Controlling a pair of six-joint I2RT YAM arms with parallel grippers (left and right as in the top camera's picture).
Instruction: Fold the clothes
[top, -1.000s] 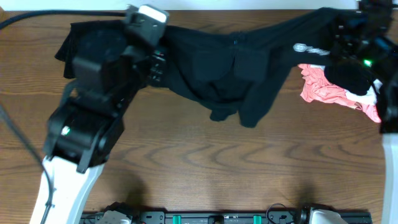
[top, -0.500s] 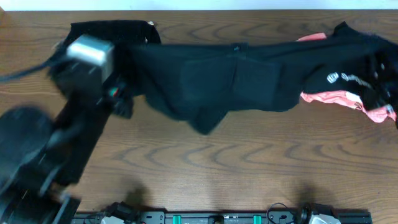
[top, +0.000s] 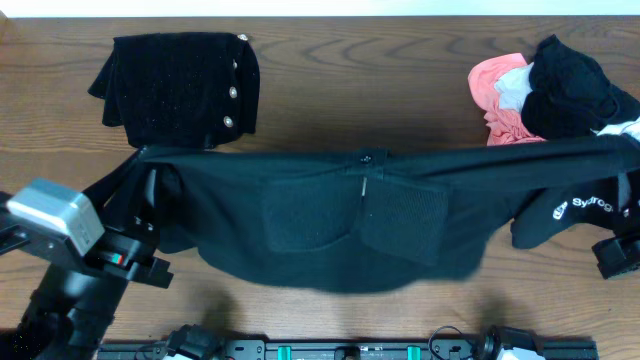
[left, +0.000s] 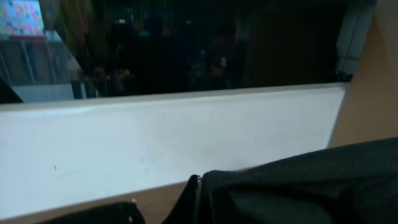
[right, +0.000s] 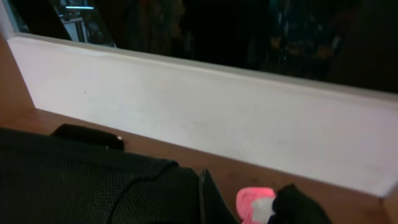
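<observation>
Though cloth hides most of my fingers, my left pincer (left: 198, 200) and right pincer (right: 202, 198) are each clenched on an end of the black garment (top: 330, 225), stretched taut between them across the front half of the table (top: 330, 110). White lettering (top: 590, 204) near its right end begins "Sydro"; the rest I cannot read. Half a second ago this garment stretched farther back, covering part of the heap (top: 520, 95) at back right; now that heap lies bare. I count one stretched garment with two patch pockets (top: 300, 215), one folded black piece (top: 180, 90) at back left bearing four pale studs (top: 232, 92), and one heap holding pink cloth (top: 495, 80) and black cloth (top: 570, 85).
</observation>
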